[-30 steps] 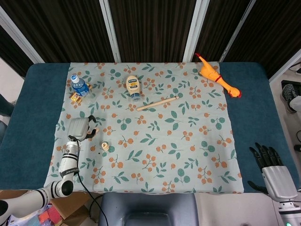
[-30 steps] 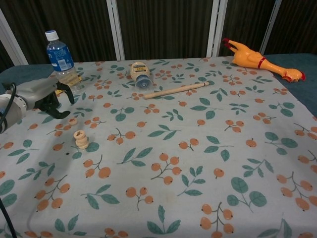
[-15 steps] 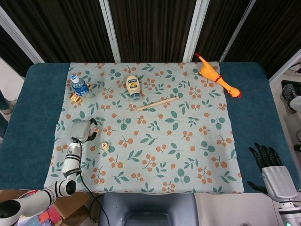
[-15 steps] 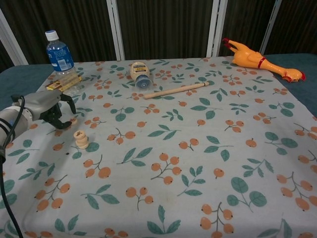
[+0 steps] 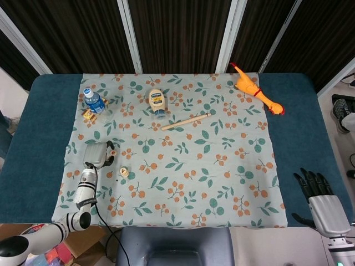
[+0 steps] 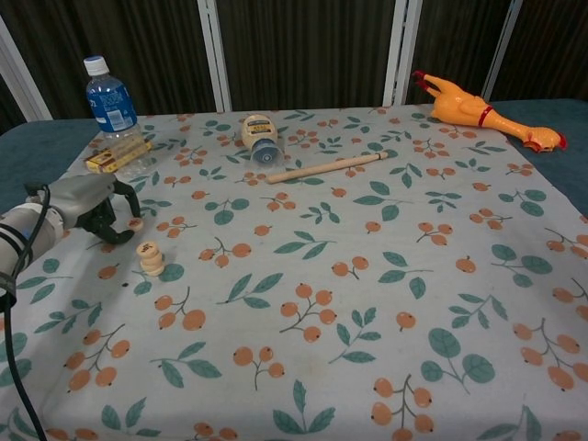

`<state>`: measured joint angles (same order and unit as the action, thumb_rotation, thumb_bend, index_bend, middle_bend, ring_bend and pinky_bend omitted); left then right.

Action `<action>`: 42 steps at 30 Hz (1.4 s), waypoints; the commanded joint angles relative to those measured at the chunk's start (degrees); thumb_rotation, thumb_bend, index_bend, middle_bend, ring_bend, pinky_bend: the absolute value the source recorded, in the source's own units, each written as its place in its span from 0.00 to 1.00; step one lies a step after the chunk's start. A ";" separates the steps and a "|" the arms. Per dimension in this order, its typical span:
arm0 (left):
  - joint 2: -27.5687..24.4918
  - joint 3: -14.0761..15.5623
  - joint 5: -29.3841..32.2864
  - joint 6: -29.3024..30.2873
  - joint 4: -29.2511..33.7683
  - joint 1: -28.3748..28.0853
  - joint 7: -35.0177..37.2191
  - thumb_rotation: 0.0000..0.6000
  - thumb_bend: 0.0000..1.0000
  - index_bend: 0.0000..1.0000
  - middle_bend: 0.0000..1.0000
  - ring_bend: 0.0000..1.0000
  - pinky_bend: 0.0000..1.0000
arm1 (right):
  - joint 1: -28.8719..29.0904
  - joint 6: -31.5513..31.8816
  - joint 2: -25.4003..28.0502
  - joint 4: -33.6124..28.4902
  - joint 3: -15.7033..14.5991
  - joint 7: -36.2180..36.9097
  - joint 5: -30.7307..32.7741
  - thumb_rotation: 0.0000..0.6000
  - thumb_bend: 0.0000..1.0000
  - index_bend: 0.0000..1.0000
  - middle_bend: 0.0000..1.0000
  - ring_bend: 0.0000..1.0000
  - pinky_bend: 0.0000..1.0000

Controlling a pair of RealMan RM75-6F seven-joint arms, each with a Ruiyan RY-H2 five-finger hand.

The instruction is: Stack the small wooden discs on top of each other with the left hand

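A short stack of small wooden discs (image 6: 149, 258) stands upright on the flowered cloth (image 6: 367, 294) near the table's (image 5: 39, 138) left side, and the left hand (image 6: 99, 208) sits low just behind and to the left of it, palm down with its dark fingers curled toward the cloth. A loose disc appears to lie at or under those fingertips, but it is too hidden to say whether the hand pinches it or only rests over it, so I cannot tell the grip. The step in hand looks like picking up the next disc. The next move calls for a secure pinch, a small lift, then a short carry to the right and toward the robot to set the disc squarely on the stack without nudging it, since the pile is narrow and would likely topple at a sideways touch. The right hand (image 5: 317, 195) rests with fingers spread off the cloth at the near right corner, holding nothing. A water bottle (image 6: 112, 103) and a small yellow box (image 6: 112, 158) stand just behind the left hand, close enough to be brushed if the wrist swings back. A mayonnaise bottle (image 6: 260, 136), a wooden stick (image 6: 326, 168) and a rubber chicken (image 6: 482, 115) lie well apart from the work.
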<state>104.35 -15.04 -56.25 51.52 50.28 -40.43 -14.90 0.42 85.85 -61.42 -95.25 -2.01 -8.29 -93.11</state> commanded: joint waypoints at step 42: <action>-17.62 5.68 -6.18 9.76 36.63 9.08 -0.36 1.00 0.37 0.50 1.00 1.00 1.00 | 0.02 -0.03 -0.20 0.19 -0.72 -0.51 -1.19 1.00 0.08 0.00 0.00 0.00 0.00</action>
<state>86.46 -9.41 -62.61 61.20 87.15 -31.29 -15.13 0.45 85.80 -61.63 -95.08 -2.72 -8.81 -94.27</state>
